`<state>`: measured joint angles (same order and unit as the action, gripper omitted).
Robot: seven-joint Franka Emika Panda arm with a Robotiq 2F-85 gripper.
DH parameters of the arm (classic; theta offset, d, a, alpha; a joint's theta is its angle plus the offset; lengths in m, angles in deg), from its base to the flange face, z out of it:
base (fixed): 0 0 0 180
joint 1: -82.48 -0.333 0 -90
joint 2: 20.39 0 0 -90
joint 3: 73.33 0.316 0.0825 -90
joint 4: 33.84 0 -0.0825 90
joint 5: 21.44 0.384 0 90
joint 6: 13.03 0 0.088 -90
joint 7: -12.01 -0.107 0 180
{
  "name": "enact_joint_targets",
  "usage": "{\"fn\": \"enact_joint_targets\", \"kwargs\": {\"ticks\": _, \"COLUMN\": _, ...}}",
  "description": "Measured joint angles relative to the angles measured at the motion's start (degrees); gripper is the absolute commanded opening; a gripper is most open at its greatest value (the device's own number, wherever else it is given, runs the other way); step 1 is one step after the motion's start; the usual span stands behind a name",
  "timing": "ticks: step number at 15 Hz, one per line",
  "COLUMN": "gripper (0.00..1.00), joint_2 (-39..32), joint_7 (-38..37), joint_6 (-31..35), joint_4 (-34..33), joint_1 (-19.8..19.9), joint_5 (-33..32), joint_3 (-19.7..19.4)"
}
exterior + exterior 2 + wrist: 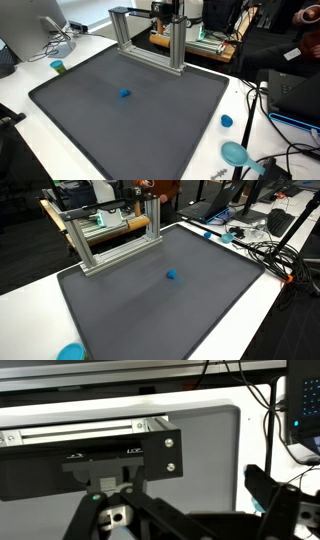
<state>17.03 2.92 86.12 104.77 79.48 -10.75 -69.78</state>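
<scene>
Hovering over an aluminium frame [70, 435], the gripper [180, 522] fills the bottom of the wrist view. Its two dark fingers [272, 510] are spread wide apart and hold nothing. The frame sits directly below and a little ahead of the fingers, close but not touching. Its silver bottom bar runs left to right across the wrist view, so its long axis lies crosswise to the gripper's approach. A black plate with two screws is fixed above the bar.

In an exterior view the frame [180, 45] stands upright at the far edge of a dark grey mat [70, 110], which covers most of a white table [20, 85]. A small blue piece [124, 94] lies alone near the middle of the mat, well apart from the frame. It only partly appears in the wrist view. A blue lump [227, 121] and a teal bowl [235, 152] rest on the table beyond the mat's edge, near some cables.
</scene>
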Motion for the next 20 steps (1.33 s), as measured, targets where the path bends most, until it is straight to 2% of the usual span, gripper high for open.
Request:
{"fn": "enact_joint_targets", "kwargs": {"ticks": 4, "gripper": 1.00, "joint_2": -0.17, "joint_7": -0.10, "joint_6": 0.80, "joint_4": 0.24, "joint_1": 0.30, "joint_5": -0.87, "joint_3": 0.28}}
{"fn": "enact_joint_targets", "kwargs": {"ticks": 8, "gripper": 1.00, "joint_2": -0.23, "joint_7": -0.28, "joint_6": 2.22, "joint_4": 1.82, "joint_1": 1.69, "joint_5": -5.87, "joint_3": 1.04}}
{"fn": "enact_joint_targets", "kwargs": {"ticks": 11, "gripper": 1.00, "joint_2": -0.18, "joint_7": 0.05, "joint_6": 6.28, "joint_4": 3.94, "joint_1": 2.63, "joint_5": -8.49, "joint_3": 0.98}}
{"fn": "enact_joint_targets", "kwargs": {"ticks": 14, "gripper": 1.00, "joint_2": -0.20, "joint_7": 0.29, "joint_6": 13.49, "joint_4": 6.88, "joint_1": 3.44, "joint_5": -9.54, "joint_3": 0.33}}
{"fn": "enact_joint_targets", "kwargs": {"ticks": 20, "gripper": 1.00, "joint_2": -0.29, "joint_7": 0.18, "joint_6": 14.46, "joint_4": 7.75, "joint_1": 3.78, "joint_5": -9.56, "joint_3": -0.63}}
